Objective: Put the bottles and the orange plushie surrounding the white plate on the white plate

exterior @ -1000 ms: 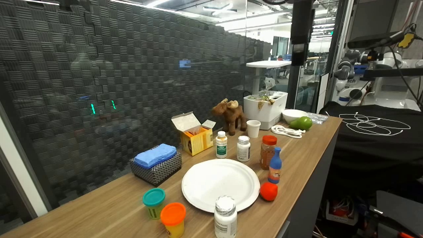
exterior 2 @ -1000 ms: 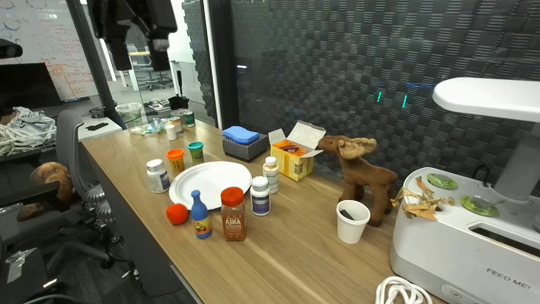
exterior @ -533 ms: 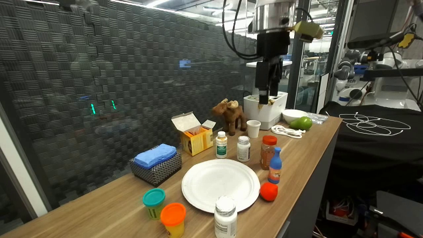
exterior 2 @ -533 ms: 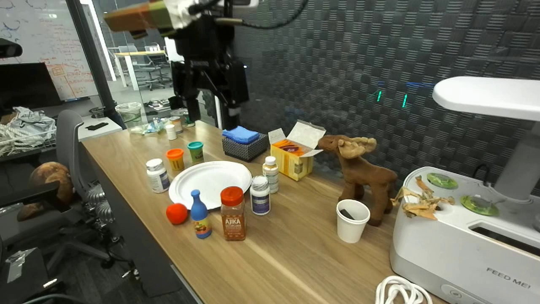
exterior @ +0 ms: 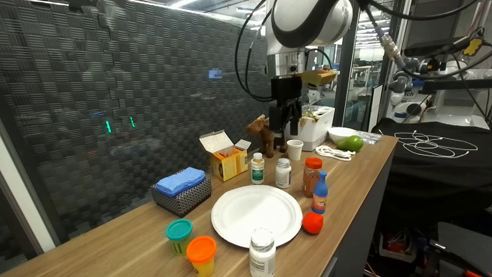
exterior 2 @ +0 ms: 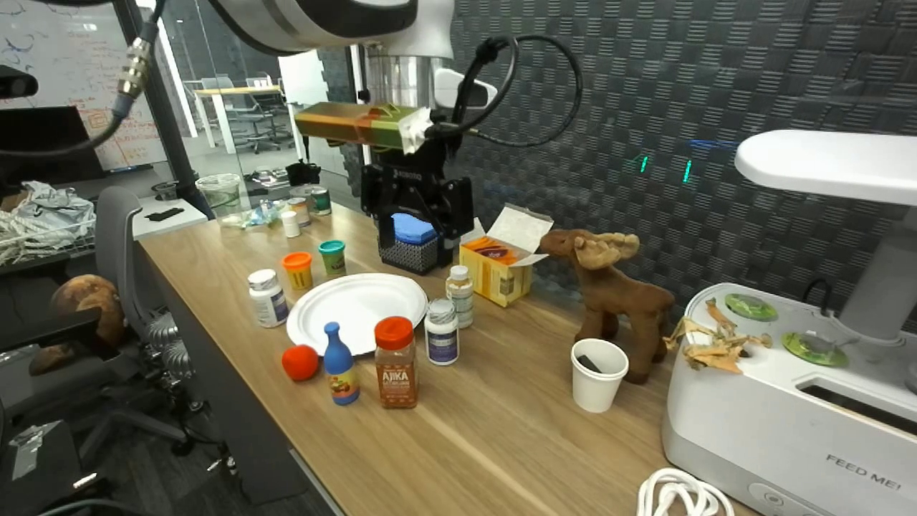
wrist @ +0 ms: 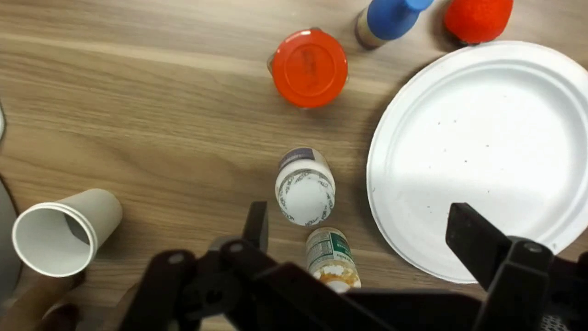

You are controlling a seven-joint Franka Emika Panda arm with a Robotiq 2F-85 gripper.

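Currently the pincer [wrist: 358,225] hangs above the table [exterior 2: 516,430], its fingers [wrist: 475,241] spread wide and gripping nothing; in the wrist view one of them overlaps the white plate [wrist: 487,161]. Towards the table's open edge, opposite the dark wall [exterior 2: 630,72], the orange plushie [exterior: 313,223] sits right by the plate's rim, though whether it touches cannot be told. Just beside it stands the blue bottle [exterior 2: 341,365], then the red-capped jar [exterior 2: 396,364]. Nearer the wall edge come a dark-labelled white bottle [exterior 2: 442,332] and a green-labelled bottle [exterior: 258,169], both upright. On the plate's opposite side a second white bottle [exterior 2: 268,299] stands closer to the open edge, with an orange-lidded tub [exterior: 201,256] and a teal-lidded tub [exterior: 179,236] ranged towards the wall edge. Along the wall edge itself sit a dark box [exterior: 184,202] with a blue pad [exterior: 181,181] on top, an open yellow carton [exterior: 230,165] and a brown plush toy [exterior 2: 620,304]. A paper cup [exterior 2: 598,387] stands near the toy.
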